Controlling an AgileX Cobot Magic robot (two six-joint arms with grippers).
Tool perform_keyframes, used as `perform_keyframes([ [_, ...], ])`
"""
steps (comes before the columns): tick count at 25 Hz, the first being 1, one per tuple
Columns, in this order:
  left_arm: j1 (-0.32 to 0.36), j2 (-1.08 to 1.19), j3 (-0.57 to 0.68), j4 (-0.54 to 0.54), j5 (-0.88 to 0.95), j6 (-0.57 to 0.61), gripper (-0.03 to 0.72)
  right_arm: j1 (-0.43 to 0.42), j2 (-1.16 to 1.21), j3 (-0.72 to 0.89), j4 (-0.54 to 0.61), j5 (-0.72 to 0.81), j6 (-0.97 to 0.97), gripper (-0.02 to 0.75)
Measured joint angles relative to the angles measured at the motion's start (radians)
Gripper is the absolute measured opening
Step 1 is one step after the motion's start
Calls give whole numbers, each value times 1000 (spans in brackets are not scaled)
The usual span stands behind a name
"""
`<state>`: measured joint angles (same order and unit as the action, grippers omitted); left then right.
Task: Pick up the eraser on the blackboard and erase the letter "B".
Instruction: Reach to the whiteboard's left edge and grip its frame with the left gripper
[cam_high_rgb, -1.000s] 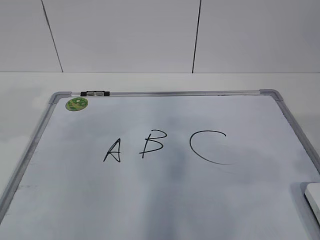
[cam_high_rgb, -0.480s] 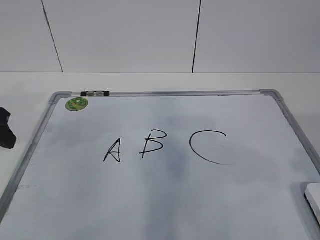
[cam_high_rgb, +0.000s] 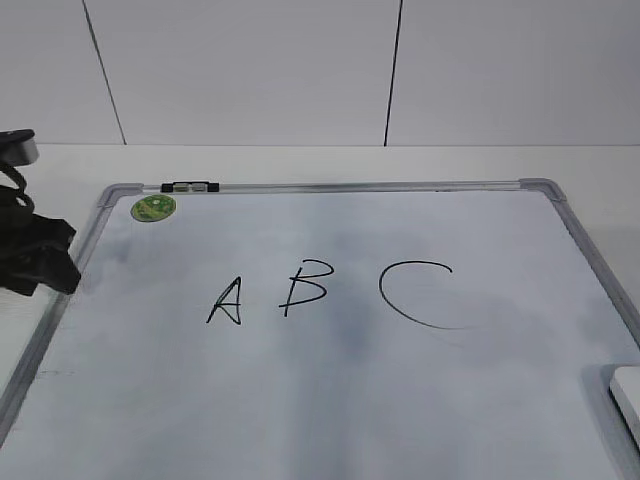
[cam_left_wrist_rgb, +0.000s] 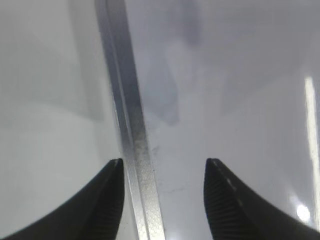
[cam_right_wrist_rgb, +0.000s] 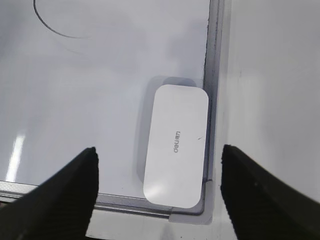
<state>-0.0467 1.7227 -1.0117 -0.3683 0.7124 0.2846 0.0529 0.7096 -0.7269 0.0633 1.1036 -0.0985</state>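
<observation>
While both pincers are gaping wide and gripping nothing, we are hovering above the blackboard (cam_high_rgb: 340, 400).
Our right pincer (cam_right_wrist_rgb: 157, 165) is straddling the eraser (cam_right_wrist_rgb: 176, 146) below it; our left pincer (cam_left_wrist_rgb: 162, 172) is straddling the frame; the letter "B" (cam_high_rgb: 304, 287) is sitting well apart.

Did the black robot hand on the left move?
Yes. The left gripper came in from the left edge toward the blackboard frame, closer to the green sticker.

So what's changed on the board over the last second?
The left gripper has come into the exterior view from the left edge and now sits over the blackboard frame, open and empty. The letter "B" and the eraser are untouched; nothing is grasped.
</observation>
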Motion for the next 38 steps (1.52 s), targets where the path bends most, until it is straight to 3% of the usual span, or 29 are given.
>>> perform_keyframes([
  [9,-1,32,-46,82,32,-46,373,0,0,0,4,0,0,594],
  [33,-1,113,-46,77,55,-62,333,0,0,0,6,0,0,594],
  [38,-1,113,-46,73,48,-64,265,0,0,0,6,0,0,594],
])
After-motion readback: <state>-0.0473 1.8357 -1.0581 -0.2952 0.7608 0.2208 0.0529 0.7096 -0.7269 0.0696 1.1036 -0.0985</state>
